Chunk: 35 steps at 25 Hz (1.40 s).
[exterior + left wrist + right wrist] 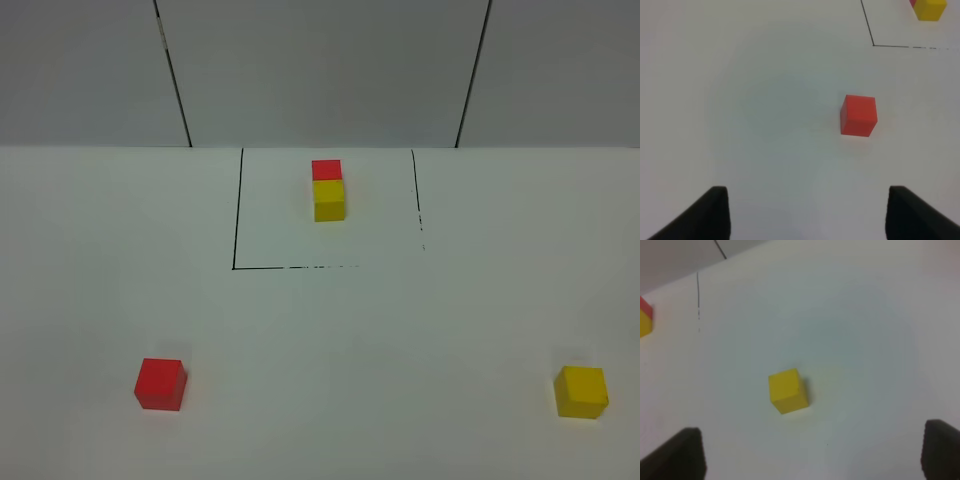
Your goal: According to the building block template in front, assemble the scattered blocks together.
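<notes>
The template [328, 189] is a red cube behind a yellow cube, joined, inside thin black drawn lines at the table's far middle. The loose red cube [160, 384] lies at the near left and also shows in the left wrist view [858, 115]. The loose yellow cube [582, 391] lies at the near right and also shows in the right wrist view [787, 390]. No gripper shows in the high view. My left gripper [807, 215] is open and empty, short of the red cube. My right gripper [812, 455] is open and empty, short of the yellow cube.
The white table [330, 340] ends at a grey panelled wall [320, 70] behind the template. The black frame lines [236, 215] are flat marks on the table. The frame's corner [873, 44] and the template's yellow cube [930, 9] show in the left wrist view.
</notes>
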### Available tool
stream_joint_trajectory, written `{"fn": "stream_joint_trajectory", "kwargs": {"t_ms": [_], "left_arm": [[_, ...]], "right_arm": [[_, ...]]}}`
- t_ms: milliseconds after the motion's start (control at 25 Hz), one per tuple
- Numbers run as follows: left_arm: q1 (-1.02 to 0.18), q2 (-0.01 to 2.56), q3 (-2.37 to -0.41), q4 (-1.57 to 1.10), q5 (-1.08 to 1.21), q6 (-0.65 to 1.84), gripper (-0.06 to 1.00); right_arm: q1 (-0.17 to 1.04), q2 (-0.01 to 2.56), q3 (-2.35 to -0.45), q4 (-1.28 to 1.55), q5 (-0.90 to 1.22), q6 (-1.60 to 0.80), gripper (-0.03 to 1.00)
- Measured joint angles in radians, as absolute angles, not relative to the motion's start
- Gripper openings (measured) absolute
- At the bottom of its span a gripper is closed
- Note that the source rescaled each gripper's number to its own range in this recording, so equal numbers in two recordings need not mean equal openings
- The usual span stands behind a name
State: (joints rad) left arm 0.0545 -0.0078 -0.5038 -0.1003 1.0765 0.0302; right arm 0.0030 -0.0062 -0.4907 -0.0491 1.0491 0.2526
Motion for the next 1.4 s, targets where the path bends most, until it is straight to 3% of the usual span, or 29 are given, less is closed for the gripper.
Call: {"fn": "stream_joint_trajectory", "kwargs": {"t_ms": [1200,1400], "left_arm": [[0.054,-0.007,-0.504,-0.109,1.077,0.02,0.39],[0.054,0.086,-0.523,-0.136,1.073,-0.039,0.4]], "right_arm": [[0.003,-0.006,-0.491,-0.049,1.049,0.253,0.73],[0.003,-0.006,-0.491,-0.049,1.049,0.253,0.73]]}}
